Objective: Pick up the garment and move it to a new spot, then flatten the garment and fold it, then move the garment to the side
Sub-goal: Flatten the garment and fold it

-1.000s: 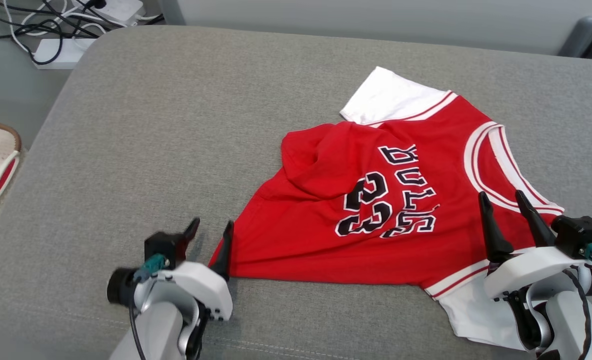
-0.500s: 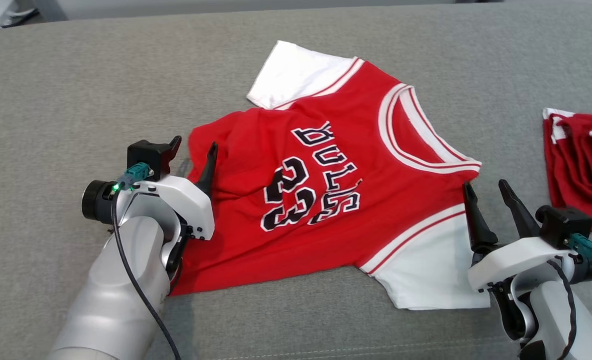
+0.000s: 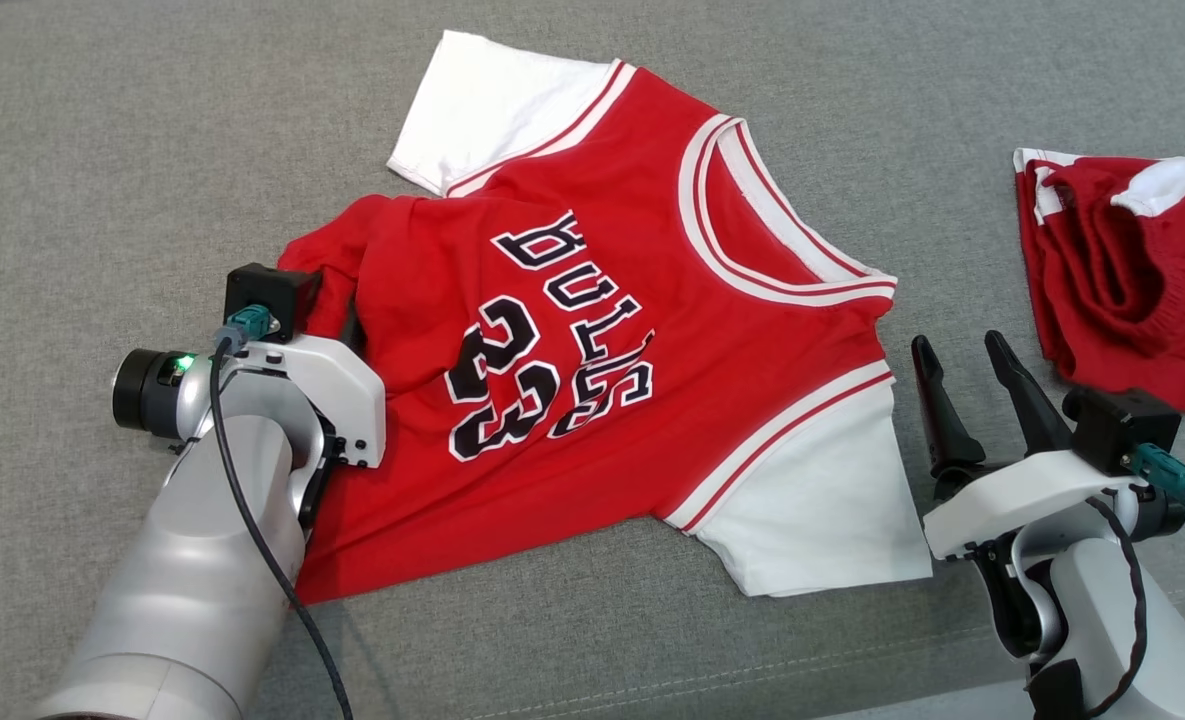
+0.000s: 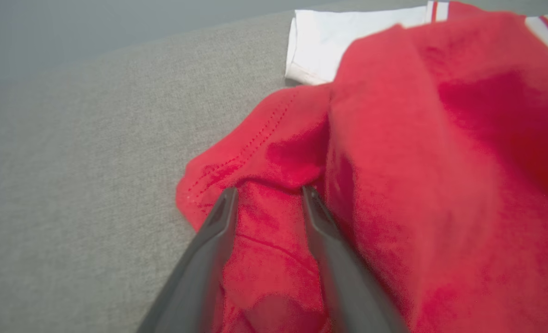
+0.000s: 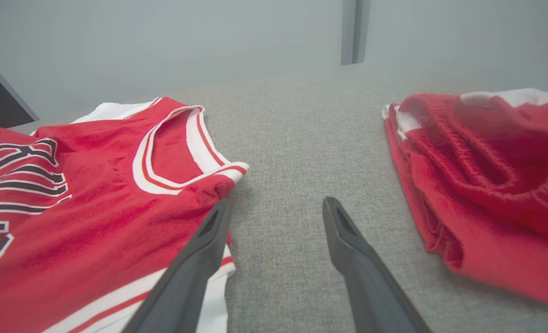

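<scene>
- Head view: a red short-sleeved basketball jersey with white sleeves, white-striped trim and black lettering (image 3: 602,330) lies spread, lettering up, on a grey woven upholstered surface (image 3: 152,150). Its neckline points to the far right and its hem to the near left, where the cloth is rumpled.
- The left gripper (image 3: 337,330) sits at that rumpled far-left hem corner, its fingers mostly hidden among the red folds.
- The right gripper (image 3: 957,350) hangs just beside the jersey's near white sleeve (image 3: 822,510), its jaws wide and empty.
- A second crumpled red garment with white trim (image 3: 1122,280) lies apart at the far right.
- Left wrist view: the left gripper's (image 4: 265,192) two dark fingers lie on the red hem fold with a moderate gap. Red cloth fills the gap, and the tips do not pinch it. The far white sleeve (image 4: 338,37) shows beyond.
- Right wrist view: the right gripper's (image 5: 277,206) jaws stand wide over bare grey fabric (image 5: 292,138), between the jersey's shoulder (image 5: 93,199) and the crumpled red garment (image 5: 486,185). The left finger overlaps the jersey's edge, and whether it touches cannot be told.
</scene>
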Controlling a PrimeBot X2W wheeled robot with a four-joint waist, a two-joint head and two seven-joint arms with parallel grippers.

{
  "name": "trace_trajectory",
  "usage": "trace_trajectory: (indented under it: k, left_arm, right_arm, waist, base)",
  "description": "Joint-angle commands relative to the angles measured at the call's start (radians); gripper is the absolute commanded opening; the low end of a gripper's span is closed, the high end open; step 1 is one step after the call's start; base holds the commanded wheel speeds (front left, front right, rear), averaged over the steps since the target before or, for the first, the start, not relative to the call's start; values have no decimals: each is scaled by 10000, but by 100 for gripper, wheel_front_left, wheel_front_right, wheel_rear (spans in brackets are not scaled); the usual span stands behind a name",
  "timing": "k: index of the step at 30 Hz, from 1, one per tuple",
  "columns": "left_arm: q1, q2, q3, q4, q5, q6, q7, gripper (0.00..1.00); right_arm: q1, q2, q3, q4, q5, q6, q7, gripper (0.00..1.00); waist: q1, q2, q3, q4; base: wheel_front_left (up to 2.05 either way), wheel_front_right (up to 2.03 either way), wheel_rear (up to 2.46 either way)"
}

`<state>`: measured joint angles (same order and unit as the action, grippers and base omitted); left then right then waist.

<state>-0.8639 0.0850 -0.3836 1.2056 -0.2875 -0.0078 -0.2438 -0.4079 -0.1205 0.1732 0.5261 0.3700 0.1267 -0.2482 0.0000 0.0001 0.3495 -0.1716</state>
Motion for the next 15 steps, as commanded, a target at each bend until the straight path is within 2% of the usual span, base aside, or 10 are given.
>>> trace_trajectory:
  k: [1,7,10,11,15]
  left_arm:
    - [-203,312,119,-2,79,76,-47,0]
    - [-847,685,437,-448,-86,385,-163,0]
    - [-1303,1176,772,-1015,-153,732,-173,0]
    - [-1303,1176,772,-1015,-153,732,-173,0]
    - [-1724,1924,1118,-1667,-24,1260,-176,0]
  right_arm:
    - [-105,39,211,-286,48,40,-135,100]
    - [-148,88,278,-331,79,40,-135,100]
    - [-229,140,382,-393,130,40,-135,100]
    - [-229,140,382,-393,130,40,-135,100]
    - [-341,213,539,-394,227,40,-135,100]
  waist:
    - [0,-1,23,41]
    - [0,-1,123,89]
    - [0,-1,312,-36]
    - [0,-1,312,-36]
    - [0,-1,590,-335]
  base:
    - [0,0,0]
    - [0,0,0]
    - [0,0,0]
    - [0,0,0]
    - [0,0,0]
